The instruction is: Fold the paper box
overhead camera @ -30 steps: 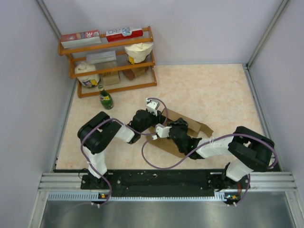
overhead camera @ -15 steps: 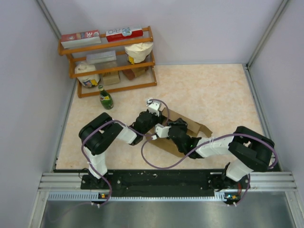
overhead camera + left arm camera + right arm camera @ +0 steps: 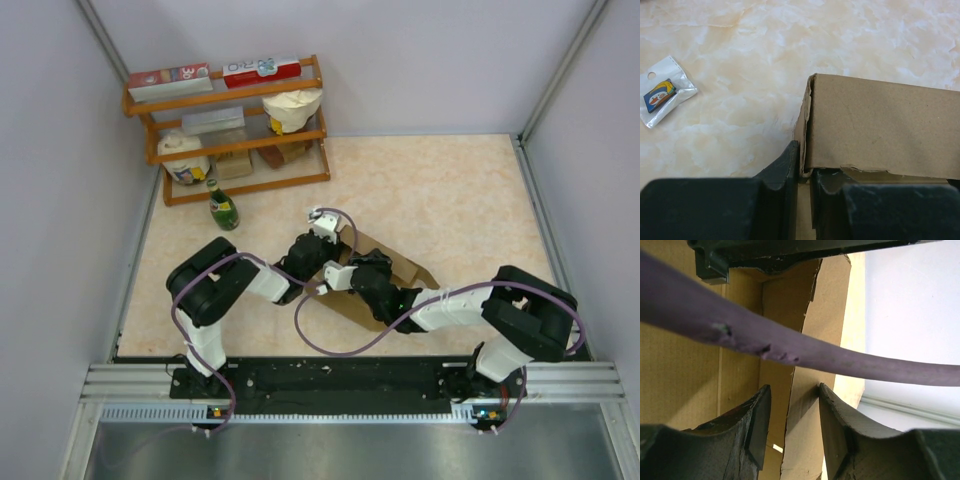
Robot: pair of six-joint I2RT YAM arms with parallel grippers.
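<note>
The overhead view placed the paper box (image 3: 402, 266) mid-tabletop (image 3: 450, 190), under both arms. Only the left wrist view showed the left pincer (image 3: 804, 167) pinched on its matte brown wall, near a glossy plastic sachet (image 3: 661, 92). The right wrist view showed the right pincer (image 3: 794, 425) parted, straddling a ragged-edged flap.

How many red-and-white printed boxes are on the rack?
2. One box lies at the left end of the rack's top tier, the other at the right end; more could be hidden.
</note>
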